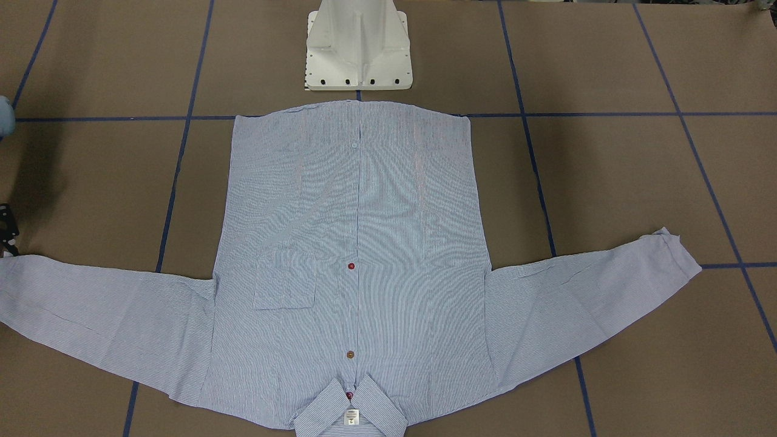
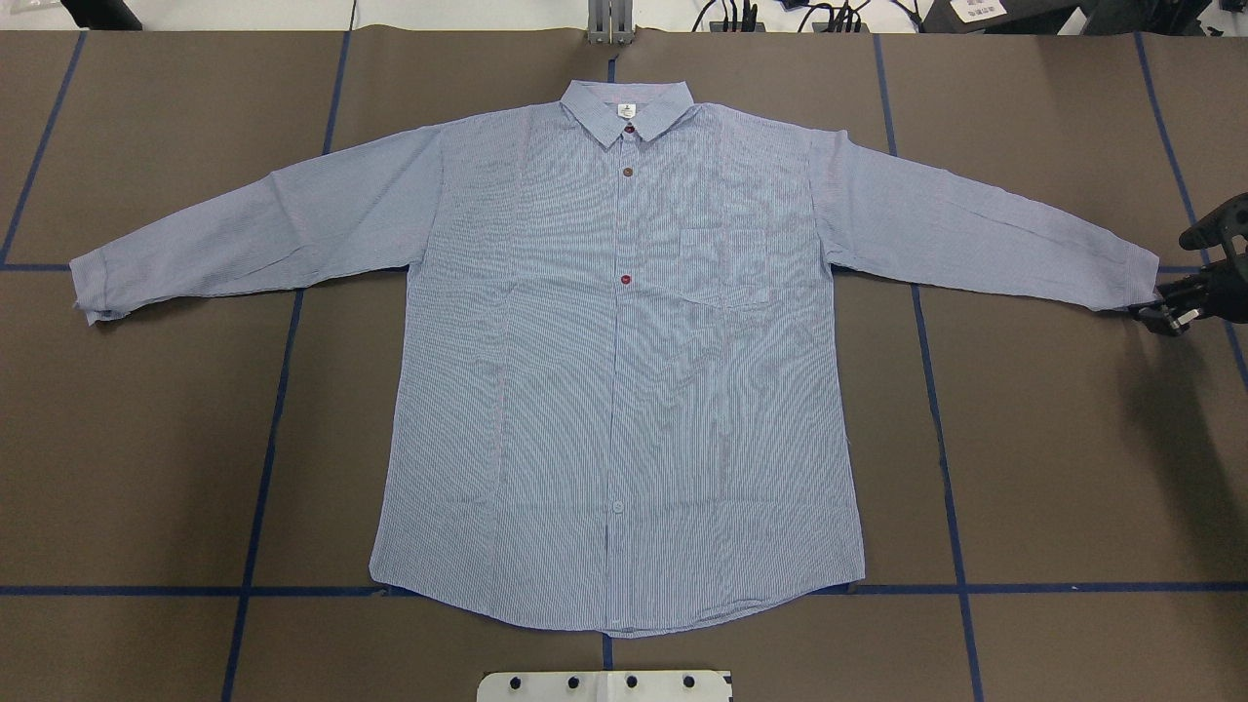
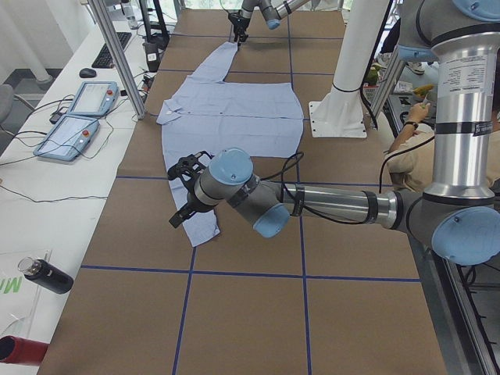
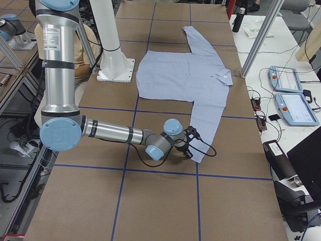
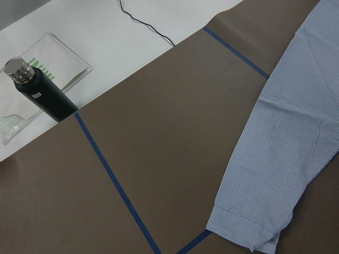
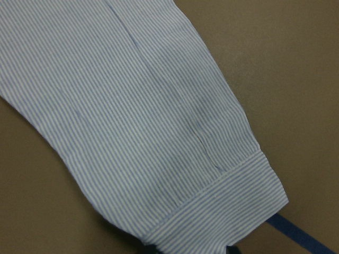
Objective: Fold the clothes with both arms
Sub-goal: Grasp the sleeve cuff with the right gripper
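On the counter, the shirt lies flat, front up, with both sleeves spread sideways, the collar at the far side and the hem nearest the white pedestal. A small white label sits inside the collar; its print is too small to read. Dark red buttons run down the placket.

Right arm: the upper section hangs vertical and the forearm runs low and level along the counter. The right claw is at the end of the right sleeve, at the cuff. In the right wrist view, two dark fingertips show apart at the bottom edge, so the claw is spread, with the cuff hem lying at them.

Left arm: the forearm extends level over the counter, wrist bent. The left claw sits above the left sleeve end. Whether it is spread or pressed together cannot be told.

A dark bottle with a silver cap stands on the white side bench; its small white tag is unreadable.
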Robot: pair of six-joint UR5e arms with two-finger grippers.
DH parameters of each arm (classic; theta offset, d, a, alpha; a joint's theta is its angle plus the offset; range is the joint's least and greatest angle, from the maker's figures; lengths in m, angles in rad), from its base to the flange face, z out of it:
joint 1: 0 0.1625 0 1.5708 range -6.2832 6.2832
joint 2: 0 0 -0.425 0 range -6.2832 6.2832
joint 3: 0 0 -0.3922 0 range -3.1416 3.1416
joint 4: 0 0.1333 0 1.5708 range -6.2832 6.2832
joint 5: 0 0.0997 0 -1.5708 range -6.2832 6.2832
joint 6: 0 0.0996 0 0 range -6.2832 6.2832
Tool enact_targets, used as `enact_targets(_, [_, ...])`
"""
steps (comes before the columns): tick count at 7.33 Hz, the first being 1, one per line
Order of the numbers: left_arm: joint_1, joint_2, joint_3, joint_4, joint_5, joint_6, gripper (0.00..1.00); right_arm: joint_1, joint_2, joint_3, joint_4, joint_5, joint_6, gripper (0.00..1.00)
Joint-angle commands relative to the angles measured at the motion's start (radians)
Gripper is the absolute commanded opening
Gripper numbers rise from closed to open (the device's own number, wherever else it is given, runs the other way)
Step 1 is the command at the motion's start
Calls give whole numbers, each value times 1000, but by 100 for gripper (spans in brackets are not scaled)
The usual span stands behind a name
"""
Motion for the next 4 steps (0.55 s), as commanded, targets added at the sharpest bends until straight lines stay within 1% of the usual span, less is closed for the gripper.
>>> enact_targets(1, [0,1,-1,0,0,0,100,-4,-2,-1,-1,1,-1,21])
enact_targets(2, [0,1,-1,0,0,0,100,-4,-6,-1,-1,1,-1,6])
enact_targets(3, [0,1,-1,0,0,0,100,-4,-14,-3,-1,1,1,0])
enact_targets(4, [0,1,-1,0,0,0,100,-4,-17,-3,-1,10,7,0])
